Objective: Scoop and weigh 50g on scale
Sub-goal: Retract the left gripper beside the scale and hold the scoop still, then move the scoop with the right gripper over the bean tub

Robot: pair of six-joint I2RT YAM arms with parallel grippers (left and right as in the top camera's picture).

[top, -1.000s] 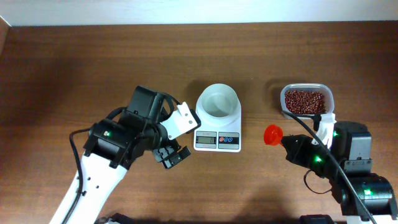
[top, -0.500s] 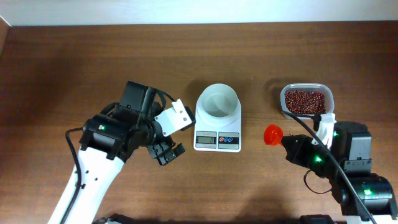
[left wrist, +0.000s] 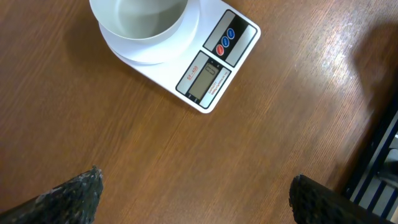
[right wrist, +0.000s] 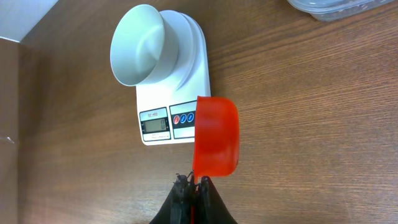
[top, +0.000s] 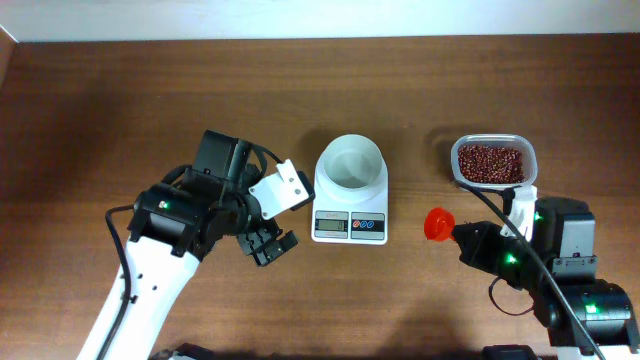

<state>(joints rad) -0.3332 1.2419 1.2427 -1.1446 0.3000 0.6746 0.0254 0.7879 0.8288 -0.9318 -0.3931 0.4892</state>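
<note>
While our right gripper (right wrist: pixel 189 188) is pinched shut on the thin handle of the scoop (right wrist: pixel 216 134), the cup looks empty and hangs over bare table (top: pixel 120 100), between the scale (top: pixel 350 205) and the tub (top: pixel 455 165). So we reckon the job's at the first dip. The beans (top: pixel 490 163) all sit in that tub, off to the scale's right and a bit further back.

For a clean scoop we'd go in shallow, mouth first, then level out before lifting. Those beans are tiny, hard, dark red-brown grains and they'll roll off a tilted lip. Take less than looks right; topping up is easier than taking back out.

The scoop is smooth orange-red plastic, a round cup. The tub is clear, thin-walled and rectangular with soft corners. The scale is a white rounded square with a grey display, and its white bowl (top: pixel 350 163) is empty.

Our left gripper (left wrist: pixel 196 190) is spread wide, holding nothing, down-left of the scale.
</note>
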